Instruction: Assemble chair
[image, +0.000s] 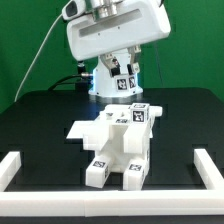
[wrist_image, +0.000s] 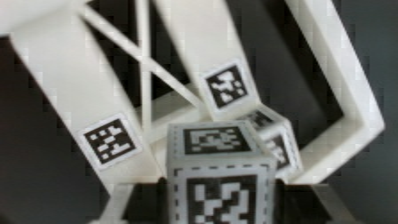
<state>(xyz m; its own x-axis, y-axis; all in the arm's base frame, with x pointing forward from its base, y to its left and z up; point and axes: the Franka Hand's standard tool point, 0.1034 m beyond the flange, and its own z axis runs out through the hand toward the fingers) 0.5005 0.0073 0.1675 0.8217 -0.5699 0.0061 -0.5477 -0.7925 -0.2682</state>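
Chair (image: 118, 148) parts sit joined in one white blocky cluster on the black counter (image: 40, 120), between the low white rails (image: 20, 165) at the near corners, with two tagged feet toward the front and a flat plate spreading to the exterior view's left. Behind it the hand (image: 122, 85) hangs low under the arm (image: 112, 35), clear of the cluster, holding a tagged piece above the counter. The hand is gripping; the wrist view is filled with tagged white bars.
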